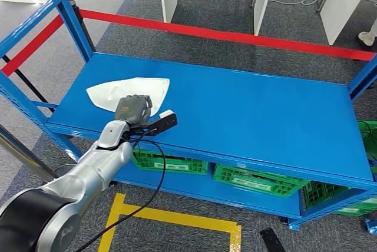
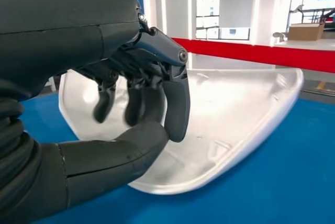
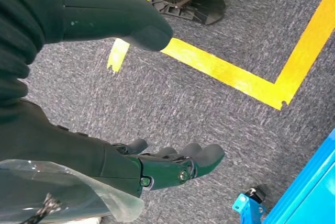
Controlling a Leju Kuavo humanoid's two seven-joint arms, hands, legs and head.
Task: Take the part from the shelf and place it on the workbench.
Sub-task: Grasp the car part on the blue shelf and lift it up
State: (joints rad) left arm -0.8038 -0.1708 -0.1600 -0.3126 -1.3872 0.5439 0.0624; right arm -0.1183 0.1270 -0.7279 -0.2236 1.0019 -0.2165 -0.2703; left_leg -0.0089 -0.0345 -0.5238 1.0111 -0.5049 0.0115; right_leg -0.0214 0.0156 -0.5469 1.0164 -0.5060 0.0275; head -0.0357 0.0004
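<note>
Where the blue shelf carries its single load, the part lies flat on the top deck: one thin, pale silvery-white shell, shaped like a rounded triangle with a raised rim and a shallow dished inside. It sits directly under and just beyond the left hand, which reaches over the part's near edge. From the left wrist view the fingers curl down into the dish of the part while the thumb lies along the rim below them; whether they are clamped on the edge or merely closing around it I cannot tell.

The right hand hangs over grey carpet, fingers loosely extended and apart from the thumb, holding nothing. Yellow floor tape runs just beyond it.

Below the left hand, on the lower deck, two green crates stand in a row. One red barrier tape stretches behind the shelf, well beyond the hand.
</note>
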